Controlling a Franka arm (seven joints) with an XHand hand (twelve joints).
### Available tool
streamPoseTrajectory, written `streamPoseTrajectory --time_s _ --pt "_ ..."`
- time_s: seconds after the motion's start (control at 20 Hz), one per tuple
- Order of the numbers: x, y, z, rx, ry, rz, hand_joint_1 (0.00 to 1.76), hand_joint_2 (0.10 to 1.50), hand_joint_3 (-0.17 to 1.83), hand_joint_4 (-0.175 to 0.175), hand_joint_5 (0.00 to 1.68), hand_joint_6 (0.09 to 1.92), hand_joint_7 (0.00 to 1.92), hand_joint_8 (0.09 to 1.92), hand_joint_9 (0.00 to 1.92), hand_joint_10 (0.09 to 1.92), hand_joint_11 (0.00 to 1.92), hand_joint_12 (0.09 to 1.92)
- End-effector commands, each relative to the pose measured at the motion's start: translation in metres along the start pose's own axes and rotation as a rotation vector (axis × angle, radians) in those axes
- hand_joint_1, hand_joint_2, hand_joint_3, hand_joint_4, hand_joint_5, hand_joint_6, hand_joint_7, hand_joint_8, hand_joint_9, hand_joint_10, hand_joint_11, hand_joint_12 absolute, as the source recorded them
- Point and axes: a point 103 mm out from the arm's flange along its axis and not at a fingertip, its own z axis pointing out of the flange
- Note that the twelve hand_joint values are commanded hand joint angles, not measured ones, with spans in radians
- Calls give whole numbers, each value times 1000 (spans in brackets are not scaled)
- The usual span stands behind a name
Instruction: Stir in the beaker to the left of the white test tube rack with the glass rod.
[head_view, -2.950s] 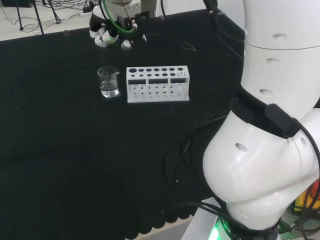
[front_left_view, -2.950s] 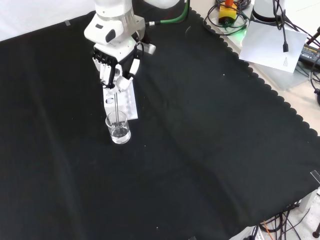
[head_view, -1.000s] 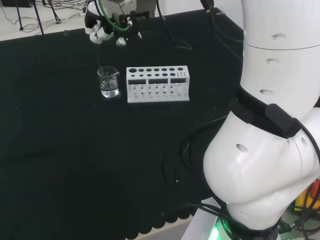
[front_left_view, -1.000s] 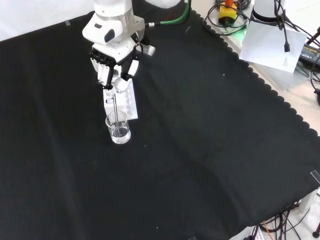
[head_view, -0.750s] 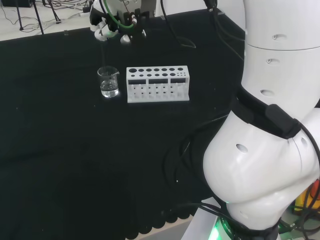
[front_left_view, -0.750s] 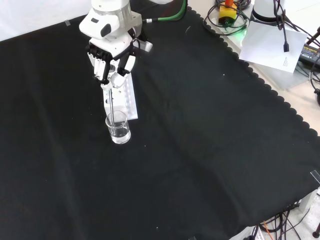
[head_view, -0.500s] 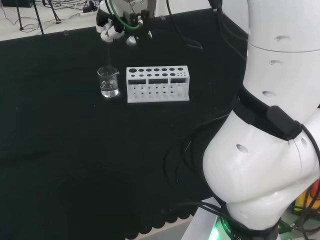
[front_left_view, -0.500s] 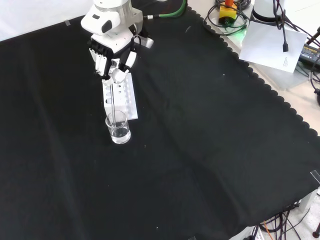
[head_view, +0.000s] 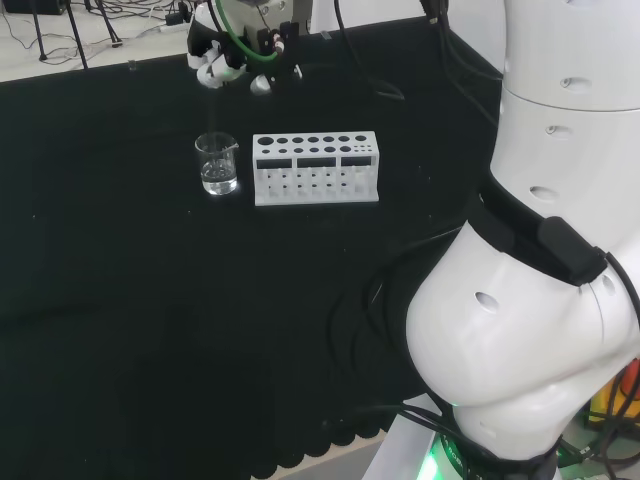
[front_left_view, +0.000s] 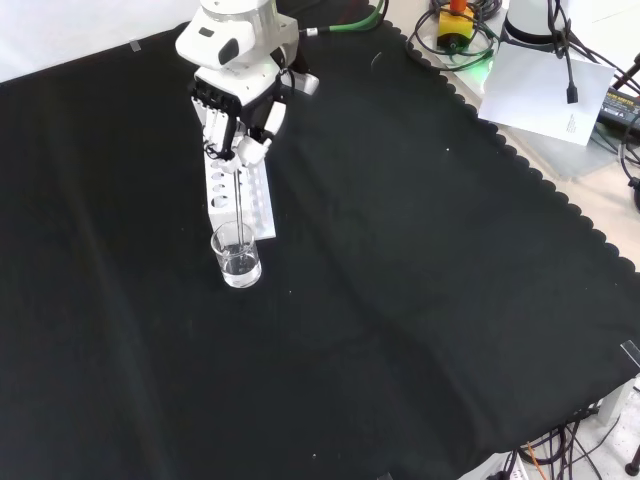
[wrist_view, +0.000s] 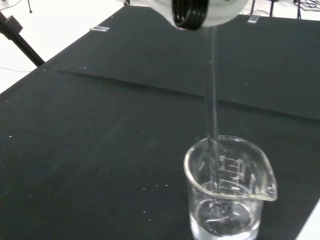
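— The hand (front_left_view: 238, 118) is seen above the rack (front_left_view: 240, 196) in the front view, its fingers curled round the top of the glass rod (front_left_view: 237, 205). Where is the beaker found?

— The beaker (front_left_view: 237, 255) is stood just beside the rack's end — directly below the hand, nearer the camera in that view. The rod's long axis is kept near upright, its lower tip dipped in the clear liquid. Small circles within the rim are judged to be what is called for.
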Motion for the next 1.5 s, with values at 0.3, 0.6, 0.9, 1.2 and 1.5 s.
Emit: streamPoseTrajectory --time_s 0.3,0.6,0.9,1.2,1.5 --pt "-1 25 7 6 -6 -12 1297 930 287 -175 1060 619 1127 1115 1672 843 1647 671" --pt "-33 9 3 -2 -16 34 1297 930 286 -175 1060 619 1128 1114 1672 843 1647 671" --pt "-26 -10 1 15 -22 47 1297 930 285 -175 1061 617 1128 1115 1672 843 1647 672" --pt "2 -5 -2 3 -11 9 1297 930 285 -175 1061 618 1128 1113 1673 844 1648 673" --pt "4 8 3 4 2 4 1297 930 285 -175 1062 616 1128 1114 1673 844 1647 673"
